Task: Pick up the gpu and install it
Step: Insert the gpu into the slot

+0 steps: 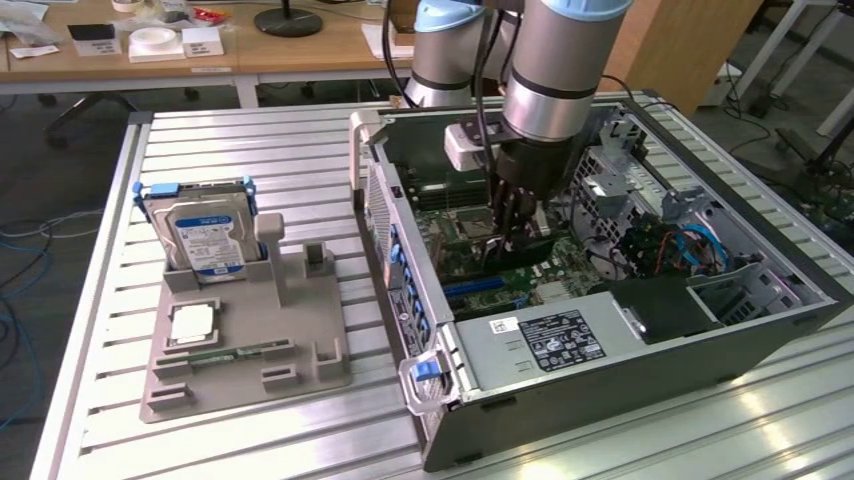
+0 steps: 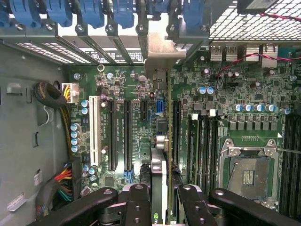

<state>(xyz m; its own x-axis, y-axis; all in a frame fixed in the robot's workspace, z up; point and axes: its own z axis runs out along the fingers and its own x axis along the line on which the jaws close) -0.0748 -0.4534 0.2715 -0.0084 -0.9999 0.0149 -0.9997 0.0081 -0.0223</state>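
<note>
Pointing straight down, end effector [image 2: 163, 190] clamps gpu [image 2: 159, 169].

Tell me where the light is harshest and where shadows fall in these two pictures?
Exterior view: glare streaks the ribbed metal table at the exterior view's lower right, while the inside of the computer case lies in shade beneath the arm. Wrist view: the mesh panel is washed out white, the silver bracket of the gpu shines, and the gripper holding it looks dark.

Gripper [image 1: 514, 238] inside pc case [image 1: 641, 350], gripping gpu [image 1: 523, 254] over mobo [image 1: 458, 258]; hard drive [image 1: 203, 235] outside case, ext view's left
</note>
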